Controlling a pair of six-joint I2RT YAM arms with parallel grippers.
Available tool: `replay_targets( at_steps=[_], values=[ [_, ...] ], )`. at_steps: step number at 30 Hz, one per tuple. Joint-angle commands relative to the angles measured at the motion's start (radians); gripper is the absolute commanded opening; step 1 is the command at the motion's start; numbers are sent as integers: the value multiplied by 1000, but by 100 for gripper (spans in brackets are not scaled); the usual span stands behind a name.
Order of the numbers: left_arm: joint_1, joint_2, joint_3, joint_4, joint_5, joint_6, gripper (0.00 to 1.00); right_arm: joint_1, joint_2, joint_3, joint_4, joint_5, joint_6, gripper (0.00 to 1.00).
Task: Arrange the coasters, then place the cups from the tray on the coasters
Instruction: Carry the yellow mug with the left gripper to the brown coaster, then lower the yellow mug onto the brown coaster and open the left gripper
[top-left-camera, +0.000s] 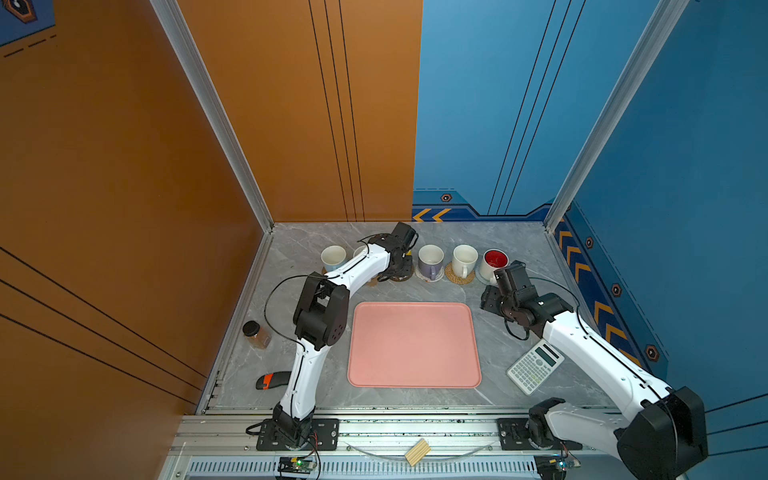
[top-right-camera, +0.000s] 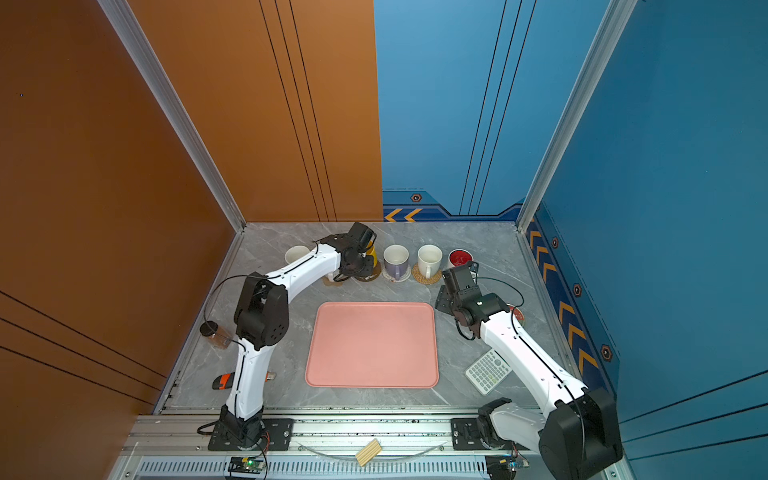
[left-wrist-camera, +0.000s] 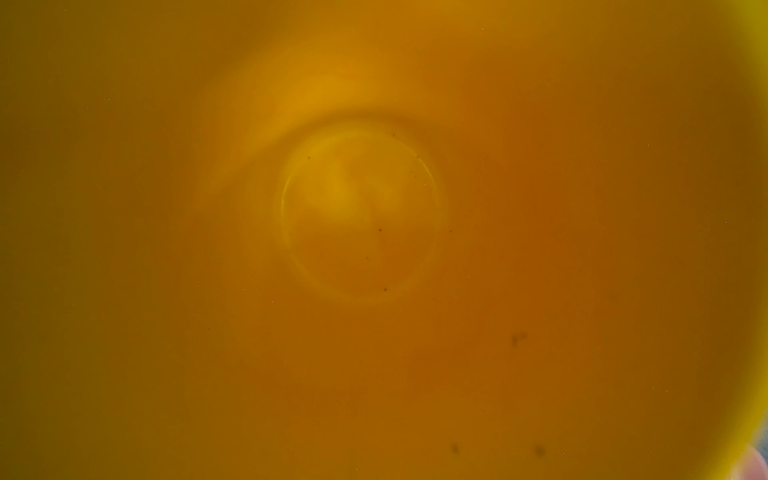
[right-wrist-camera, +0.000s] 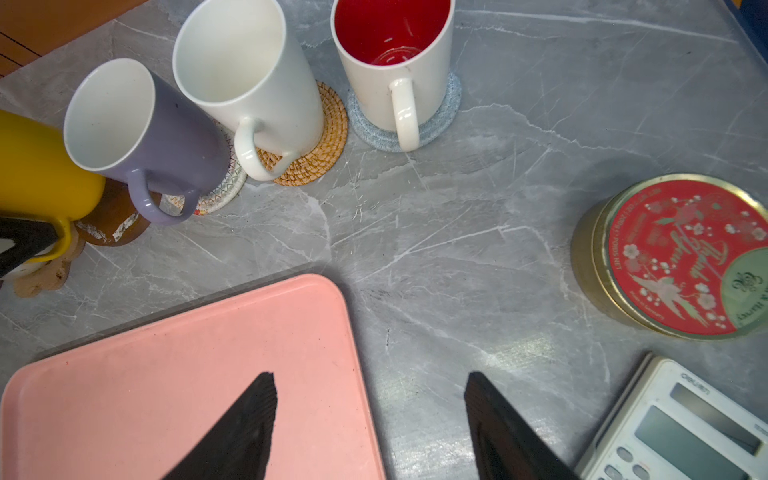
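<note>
The yellow cup (right-wrist-camera: 37, 166) sits at a brown wooden disc coaster (right-wrist-camera: 116, 224), and its inside fills the left wrist view. My left gripper (top-left-camera: 397, 266) is shut on the yellow cup. Beside it in the back row are a light blue cup (top-left-camera: 333, 256), a lavender cup (top-left-camera: 430, 257) on a cream woven coaster (right-wrist-camera: 220, 191), a plain white cup (top-left-camera: 464, 257) on rattan (right-wrist-camera: 324, 137), and a red-inside cup (top-left-camera: 495, 259) on a blue-grey coaster (right-wrist-camera: 449, 112). The tan paw coaster (right-wrist-camera: 41, 278) lies under the left arm. The pink tray (top-left-camera: 413, 345) holds nothing. My right gripper (right-wrist-camera: 369, 376) hangs open over the tray's far right corner.
A red-topped tin (right-wrist-camera: 681, 257) and a white calculator (top-left-camera: 535, 365) lie right of the tray. A jar of brown powder (top-left-camera: 256, 334) and an orange-black tool (top-left-camera: 272, 380) sit by the left wall. A small wooden block (top-left-camera: 417, 452) rests on the front rail.
</note>
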Motion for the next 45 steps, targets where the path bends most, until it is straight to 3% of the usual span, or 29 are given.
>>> replay_targets(
  at_steps=[1,39,45],
  values=[
    [5,1,51,9,10,4,0,-9,-25,-18,-36,-11,-10,71],
    [0,39,27,-11,-8,-6,0,-20,-28,-32,-34,-15,-9,71],
    [-5,40,25,-24,-24,2,13,-21,-24,-32,-30,-19,-9,71]
  ],
)
